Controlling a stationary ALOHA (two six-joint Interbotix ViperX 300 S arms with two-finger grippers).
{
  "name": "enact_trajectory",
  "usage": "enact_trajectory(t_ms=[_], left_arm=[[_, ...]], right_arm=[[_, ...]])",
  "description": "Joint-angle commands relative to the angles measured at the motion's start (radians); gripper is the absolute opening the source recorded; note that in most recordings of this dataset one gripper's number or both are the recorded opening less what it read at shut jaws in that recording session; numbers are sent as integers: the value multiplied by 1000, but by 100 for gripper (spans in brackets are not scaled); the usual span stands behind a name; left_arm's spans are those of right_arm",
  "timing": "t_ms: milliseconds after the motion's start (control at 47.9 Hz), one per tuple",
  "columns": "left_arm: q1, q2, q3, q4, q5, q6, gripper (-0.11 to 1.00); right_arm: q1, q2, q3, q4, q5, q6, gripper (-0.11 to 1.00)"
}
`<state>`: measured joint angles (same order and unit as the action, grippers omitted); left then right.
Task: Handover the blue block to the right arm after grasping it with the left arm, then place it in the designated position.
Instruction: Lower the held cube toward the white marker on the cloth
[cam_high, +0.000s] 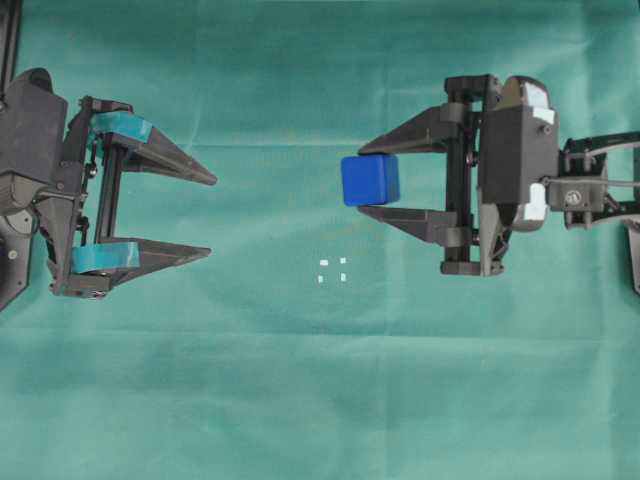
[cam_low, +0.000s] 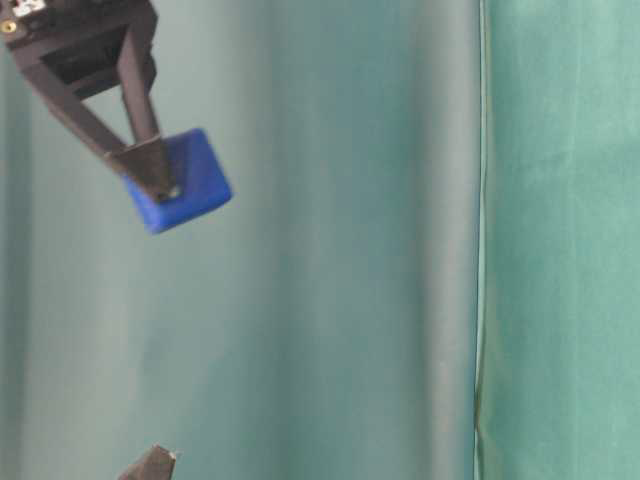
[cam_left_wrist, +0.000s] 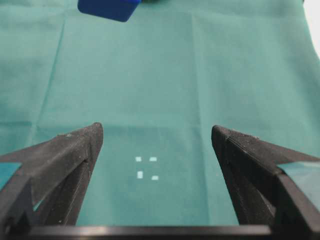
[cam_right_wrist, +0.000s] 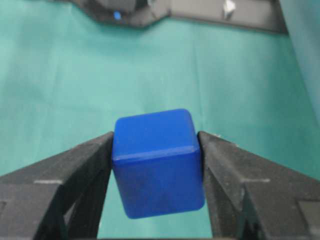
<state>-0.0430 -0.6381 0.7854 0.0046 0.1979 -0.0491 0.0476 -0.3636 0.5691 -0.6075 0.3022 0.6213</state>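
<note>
The blue block (cam_high: 370, 180) is pinched between the plain black fingertips of my right gripper (cam_high: 372, 181), held above the green cloth. The right wrist view shows the blue block (cam_right_wrist: 157, 162) squeezed on both sides by the fingers (cam_right_wrist: 75, 170). From table level the blue block (cam_low: 180, 180) hangs tilted in the air. My left gripper (cam_high: 210, 216), with teal tape bands, stands wide open at the left with nothing in it. The designated position (cam_high: 333, 270), small white marks in a square, lies on the cloth below and left of the block; the left wrist view shows the designated position (cam_left_wrist: 146, 168) between the open fingers (cam_left_wrist: 82, 145).
Green cloth (cam_high: 320, 400) covers the whole table. The left arm's base (cam_right_wrist: 150, 10) shows at the top of the right wrist view. In the table-level view one fingertip (cam_low: 152, 464) pokes in at the bottom edge.
</note>
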Motion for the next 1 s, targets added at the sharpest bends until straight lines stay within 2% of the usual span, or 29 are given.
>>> enact_trajectory(t_ms=[0, 564, 982], left_arm=[[-5, -5, -15, 0, -5, 0, 100], [-5, -5, -15, 0, -5, 0, 100], [-5, -5, -14, 0, -5, 0, 100]], right_arm=[[14, -17, -26, 8, 34, 3, 56], [26, -12, -31, 11, 54, 3, 56], [38, 75, -31, 12, 37, 5, 56]])
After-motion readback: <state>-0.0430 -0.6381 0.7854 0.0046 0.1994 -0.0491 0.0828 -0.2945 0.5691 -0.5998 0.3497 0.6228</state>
